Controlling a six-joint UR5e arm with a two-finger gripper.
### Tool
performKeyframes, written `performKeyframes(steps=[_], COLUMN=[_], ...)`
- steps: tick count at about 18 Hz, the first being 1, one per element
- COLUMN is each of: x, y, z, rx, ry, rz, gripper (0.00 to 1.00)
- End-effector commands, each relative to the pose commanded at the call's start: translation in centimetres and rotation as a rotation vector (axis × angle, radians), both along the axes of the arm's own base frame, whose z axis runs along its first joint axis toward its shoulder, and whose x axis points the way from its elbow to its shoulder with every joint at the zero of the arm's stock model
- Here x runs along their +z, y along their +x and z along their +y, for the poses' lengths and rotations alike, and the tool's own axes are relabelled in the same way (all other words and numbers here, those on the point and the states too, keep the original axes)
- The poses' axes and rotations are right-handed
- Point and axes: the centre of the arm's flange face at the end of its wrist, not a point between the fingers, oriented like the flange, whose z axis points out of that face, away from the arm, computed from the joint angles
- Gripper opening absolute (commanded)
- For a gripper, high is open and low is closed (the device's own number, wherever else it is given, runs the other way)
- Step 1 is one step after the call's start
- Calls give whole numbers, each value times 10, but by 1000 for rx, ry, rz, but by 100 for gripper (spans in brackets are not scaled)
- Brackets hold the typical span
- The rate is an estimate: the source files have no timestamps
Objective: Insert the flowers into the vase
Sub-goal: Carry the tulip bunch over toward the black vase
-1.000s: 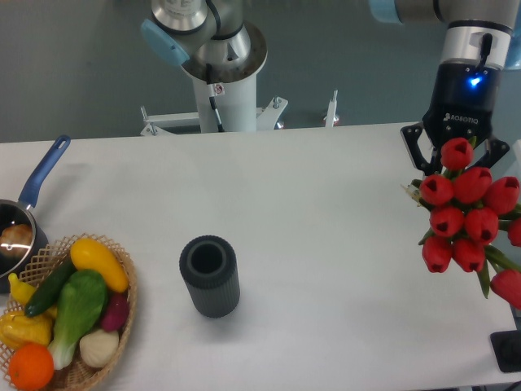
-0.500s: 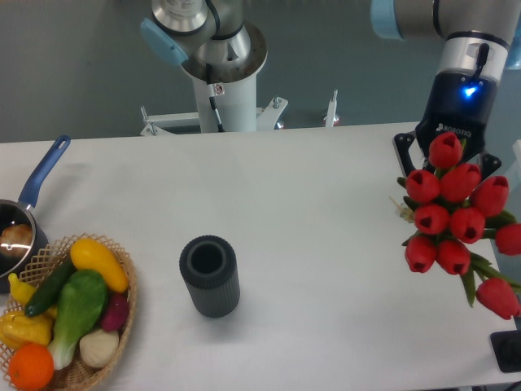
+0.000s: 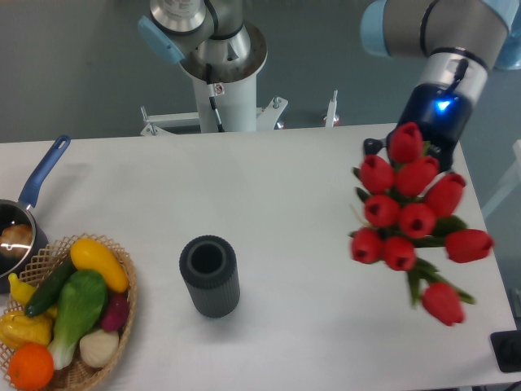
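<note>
Jaws hidden behind the buds, the gripper [image 3: 411, 151] apparently holds the flowers [image 3: 411, 216], while the vase [image 3: 210, 275] stands well apart toward eight o'clock, mouth up.

Grey arm [image 3: 431, 28], lt-blue caps, blue LED

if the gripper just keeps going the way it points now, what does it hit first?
The gripper, hidden behind the tulips it carries, points mostly sideways, so probably nothing close by. The vase sits well off that line, though depth is unclear.
</note>
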Motion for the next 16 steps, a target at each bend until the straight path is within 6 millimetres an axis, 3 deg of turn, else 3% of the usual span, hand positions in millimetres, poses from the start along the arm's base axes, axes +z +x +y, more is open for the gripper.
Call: performKeyframes(steps=[7, 13, 16], x=[-44, -39, -52], y=[32, 45, 57], z=[7, 12, 23], rx=[-90, -147, -174], ry=[89, 191, 199], rz=[-51, -70, -40], gripper=[20, 20, 20])
